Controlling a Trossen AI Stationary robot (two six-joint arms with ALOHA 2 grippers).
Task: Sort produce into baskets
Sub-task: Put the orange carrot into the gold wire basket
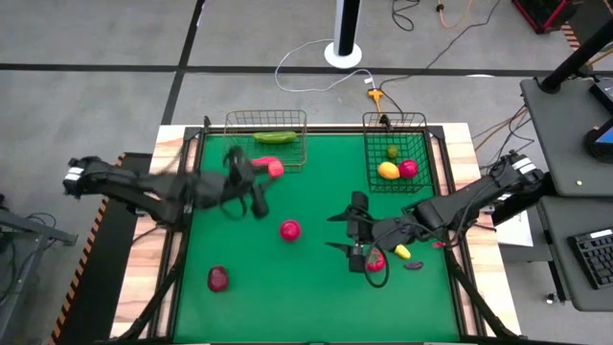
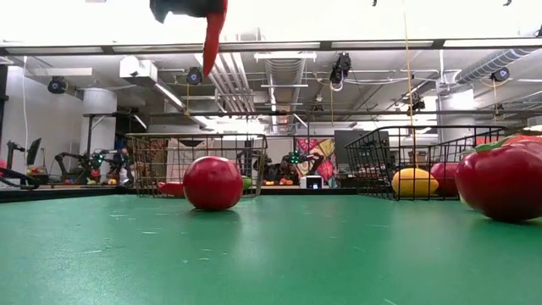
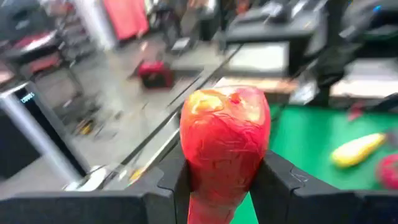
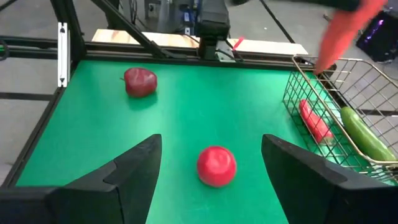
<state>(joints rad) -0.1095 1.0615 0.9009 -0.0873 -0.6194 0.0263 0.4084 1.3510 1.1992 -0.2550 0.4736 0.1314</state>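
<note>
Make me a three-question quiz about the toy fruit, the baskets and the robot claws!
1. Where is the green cucumber?
A. in the tan basket
B. in the black basket
C. on the green mat

2. What colour is the round fruit ahead of the right gripper?
A. yellow
B. red
C. green

3. What is the left gripper doing?
A. hanging open
B. pushing a basket
C. gripping a red chili

Answers:
1 A, it lies inside the tan wire.
2 B, it is red.
3 C, both fingers press the chili.
</note>
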